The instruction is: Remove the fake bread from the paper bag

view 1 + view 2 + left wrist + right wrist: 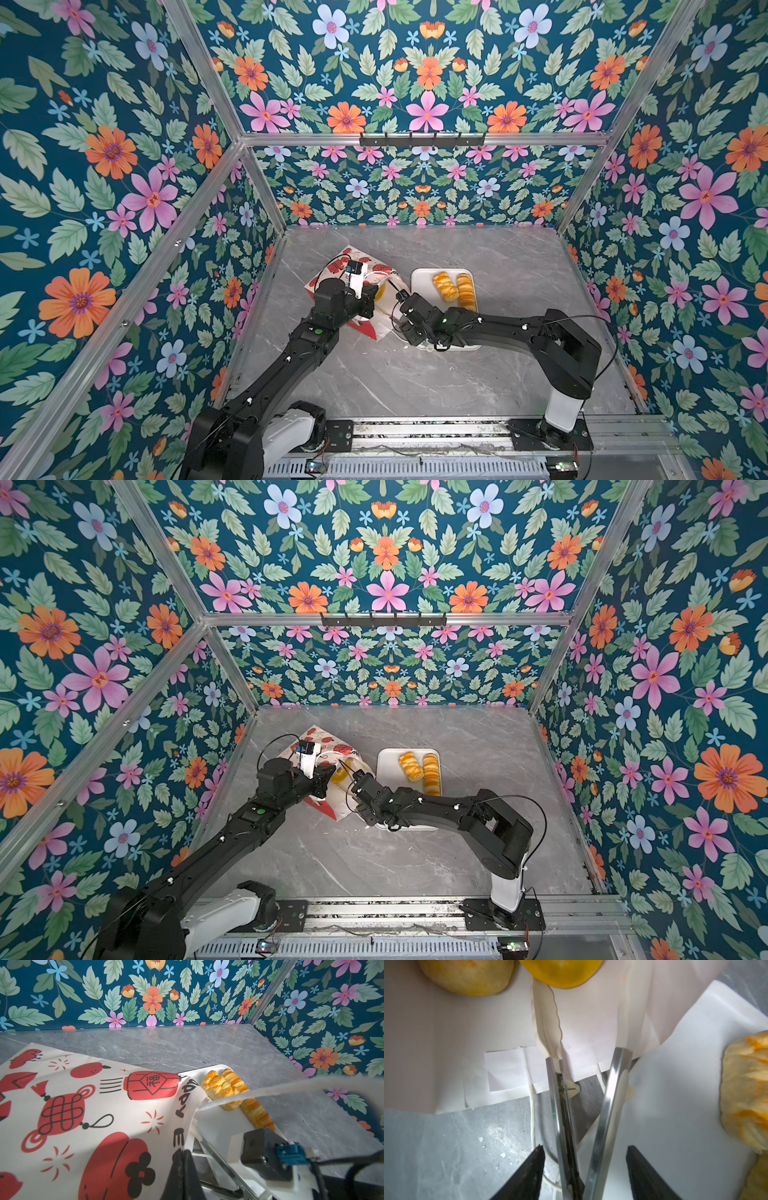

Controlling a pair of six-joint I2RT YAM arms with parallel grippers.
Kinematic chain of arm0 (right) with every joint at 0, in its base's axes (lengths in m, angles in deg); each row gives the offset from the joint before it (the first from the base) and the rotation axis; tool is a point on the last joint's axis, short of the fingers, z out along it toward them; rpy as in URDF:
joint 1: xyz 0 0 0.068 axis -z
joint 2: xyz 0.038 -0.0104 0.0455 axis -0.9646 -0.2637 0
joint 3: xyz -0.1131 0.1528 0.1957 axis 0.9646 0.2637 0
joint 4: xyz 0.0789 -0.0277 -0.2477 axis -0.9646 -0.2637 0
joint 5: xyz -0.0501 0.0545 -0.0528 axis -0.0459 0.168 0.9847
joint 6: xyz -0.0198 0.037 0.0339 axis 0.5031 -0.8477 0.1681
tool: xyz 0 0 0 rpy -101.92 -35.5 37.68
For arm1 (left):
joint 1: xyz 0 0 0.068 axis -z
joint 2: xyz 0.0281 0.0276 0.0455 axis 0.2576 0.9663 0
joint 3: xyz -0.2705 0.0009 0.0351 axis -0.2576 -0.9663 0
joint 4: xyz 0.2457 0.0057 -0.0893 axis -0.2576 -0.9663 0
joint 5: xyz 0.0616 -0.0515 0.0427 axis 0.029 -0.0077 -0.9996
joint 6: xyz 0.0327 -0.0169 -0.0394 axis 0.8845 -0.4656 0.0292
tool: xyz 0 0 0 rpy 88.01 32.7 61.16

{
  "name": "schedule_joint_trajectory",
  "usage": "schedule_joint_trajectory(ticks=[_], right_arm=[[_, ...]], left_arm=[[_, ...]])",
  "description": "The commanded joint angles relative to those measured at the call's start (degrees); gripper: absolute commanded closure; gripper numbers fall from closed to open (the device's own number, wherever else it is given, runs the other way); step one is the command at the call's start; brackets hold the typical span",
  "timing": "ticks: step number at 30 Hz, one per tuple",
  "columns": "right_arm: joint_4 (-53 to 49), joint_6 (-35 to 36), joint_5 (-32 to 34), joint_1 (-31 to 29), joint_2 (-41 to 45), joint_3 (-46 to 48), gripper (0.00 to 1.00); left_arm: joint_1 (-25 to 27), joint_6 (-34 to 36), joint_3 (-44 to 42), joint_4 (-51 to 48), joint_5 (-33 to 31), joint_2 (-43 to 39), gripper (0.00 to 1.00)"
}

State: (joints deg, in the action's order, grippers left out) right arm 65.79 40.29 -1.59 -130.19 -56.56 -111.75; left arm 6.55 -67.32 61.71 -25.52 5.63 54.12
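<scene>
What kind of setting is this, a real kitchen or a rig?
Most likely a staged robot test booth, not a kitchen: floral-print panels on an aluminium frame enclose a grey marble-look tabletop, with left arm and right arm mounted on a front rail.

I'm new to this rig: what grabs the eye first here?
Loud floral walls surround everything. On the grey table, a red-printed paper bag lies on its side, the left gripper pinching its mouth open. Beside it, a white tray holds two golden pastries.
</scene>
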Motion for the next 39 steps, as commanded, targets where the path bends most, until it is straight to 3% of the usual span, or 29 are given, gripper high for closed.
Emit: schedule_joint_trajectory(ticks=[1, 10, 16, 26, 29, 33, 37, 39], right_arm=[[0.15, 1.06, 1.26, -0.06, -0.14, 0.08, 0.27], [1.87, 3.05, 2.67, -1.18, 0.57, 2.18, 0.22], [3.71, 6.28, 11.78, -4.82, -0.1, 2.63, 0.22], [1.72, 5.06, 13.87, -5.33, -5.92, -0.66, 0.23], [0.42, 4.87, 13.45, -4.99, -7.72, -2.41, 0.35], [-0.98, 3.94, 11.78, -4.66, -7.75, -3.07, 0.42], [-3.0, 2.81, 10.37, -3.74, -6.86, -2.97, 0.59], [-2.8, 1.49, 8.06, -2.73, -5.21, -1.81, 0.61]], left_arm=[[0.06, -0.48, -0.14, 1.68, -0.11, -0.16, 1.0], [0.06, -0.79, -0.84, 2.37, 0.01, -0.42, 1.0], [0.06, -0.84, -0.86, 2.4, -0.18, -0.58, 1.0], [0.07, -0.92, -0.84, 2.48, 0.02, -0.87, 1.0], [0.06, -0.92, -0.79, 2.33, -0.07, -1.15, 1.0], [0.09, -0.84, -0.75, 2.13, -0.09, -1.56, 1.0], [0.06, -0.84, -1.01, 2.37, 0.0, -1.72, 1.0], [0.06, -0.82, -1.09, 2.47, 0.08, -1.73, 1.0]])
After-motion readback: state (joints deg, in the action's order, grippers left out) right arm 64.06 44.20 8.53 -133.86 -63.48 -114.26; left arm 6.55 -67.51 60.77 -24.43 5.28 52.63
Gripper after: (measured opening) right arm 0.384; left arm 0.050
